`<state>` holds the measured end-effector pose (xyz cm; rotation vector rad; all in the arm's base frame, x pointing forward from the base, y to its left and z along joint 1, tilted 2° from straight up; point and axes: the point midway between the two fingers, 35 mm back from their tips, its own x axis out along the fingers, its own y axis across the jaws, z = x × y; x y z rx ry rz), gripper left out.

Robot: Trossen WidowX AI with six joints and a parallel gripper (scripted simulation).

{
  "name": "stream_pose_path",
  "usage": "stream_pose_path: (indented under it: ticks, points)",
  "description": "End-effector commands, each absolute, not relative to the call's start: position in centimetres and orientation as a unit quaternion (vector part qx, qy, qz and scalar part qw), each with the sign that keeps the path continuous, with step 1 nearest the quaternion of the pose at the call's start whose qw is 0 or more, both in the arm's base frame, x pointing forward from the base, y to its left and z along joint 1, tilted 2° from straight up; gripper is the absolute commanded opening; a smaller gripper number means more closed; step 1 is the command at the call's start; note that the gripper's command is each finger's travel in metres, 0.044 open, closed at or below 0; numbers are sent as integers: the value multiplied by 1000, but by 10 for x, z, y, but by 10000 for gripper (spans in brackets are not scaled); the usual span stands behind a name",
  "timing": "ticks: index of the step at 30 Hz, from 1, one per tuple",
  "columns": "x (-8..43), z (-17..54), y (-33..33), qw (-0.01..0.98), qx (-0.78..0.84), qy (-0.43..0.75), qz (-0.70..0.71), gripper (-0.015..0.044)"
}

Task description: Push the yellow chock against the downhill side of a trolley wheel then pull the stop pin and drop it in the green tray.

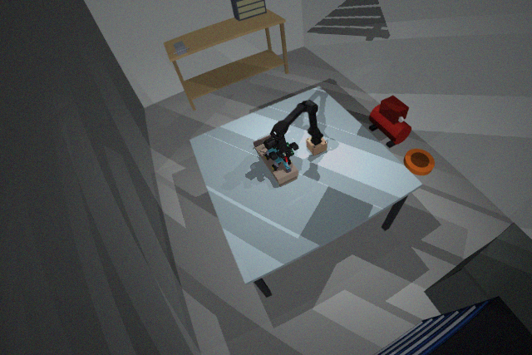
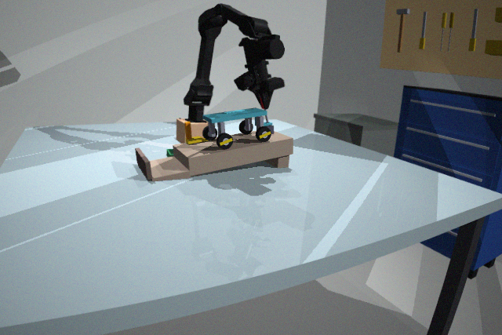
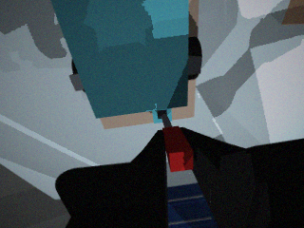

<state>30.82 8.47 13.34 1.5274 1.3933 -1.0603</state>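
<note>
Top view: one pale blue table (image 1: 240,214) (image 2: 161,242), bearing a wooden ramp (image 1: 287,177) (image 2: 239,158) (image 3: 114,123) and one black arm (image 1: 315,120) (image 2: 206,51). Gripper (image 1: 286,158) (image 2: 264,107) (image 3: 170,133) above the ramp's near end, red pin head (image 1: 286,160) (image 2: 262,103) (image 3: 180,152) at its fingertips.

Exterior view: one trolley (image 2: 234,113) (image 3: 128,62), teal deck, upright on the ramp, two near wheels fully seen. One chock (image 2: 187,132), orange and yellow, by the far wheel at the trolley's left end; contact cannot be told. One green tray (image 2: 169,153), mostly hidden, beyond the ramp's low left end.

Wrist view: gripper closed on the red-headed pin. Grey shaft angled toward a small teal block at the deck's end; how deep it sits cannot be told.
</note>
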Motion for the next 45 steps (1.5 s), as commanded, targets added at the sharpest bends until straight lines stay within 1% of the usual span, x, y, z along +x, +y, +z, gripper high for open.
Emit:
stream_pose_path:
  ticks: [1, 15, 32, 45]
  points:
    - [309, 139, 85, 400, 605, 551, -413, 0]
    - [309, 145, 87, 400, 605, 551, -413, 0]
    - [311, 151, 115, 399, 606, 551, -412, 0]
    - [269, 144, 119, 398, 605, 552, -413, 0]
